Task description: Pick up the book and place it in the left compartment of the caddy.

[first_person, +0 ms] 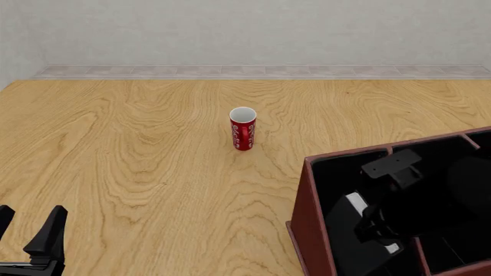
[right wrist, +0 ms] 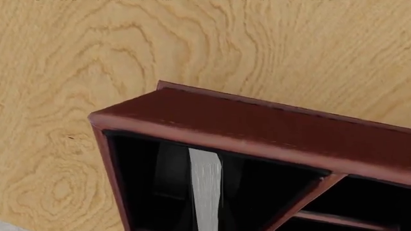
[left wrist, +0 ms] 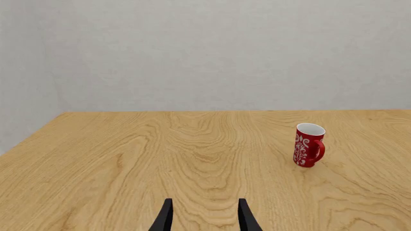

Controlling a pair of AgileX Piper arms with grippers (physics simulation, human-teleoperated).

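- Left gripper (first_person: 27, 230): sat at the lower left corner of the front view, low over the table (first_person: 153, 172). Its two dark fingers stood parted with bare wood between them; nothing was held.
- Red cup (first_person: 243, 129): stood upright near the centre of the front view, white inside, white pattern on its side, handle visible. It was well apart from both grippers and from the caddy.
- Caddy (first_person: 311, 224): large reddish-brown box with black interior, filling the lower right of the front view and cut off by the frame edge. Thin partition walls divided its right part.
- Left compartment (first_person: 334, 190): the wide black-lined section just inside the caddy's left wall.
- Right gripper (first_person: 376, 221): reached down inside the left compartment, dark against the black lining. Whether its fingers were parted or pressed on the book could not be told.
- Book (right wrist: 205, 187): stood on edge inside the left compartment, its white page edge showing as a pale strip in the right wrist view.
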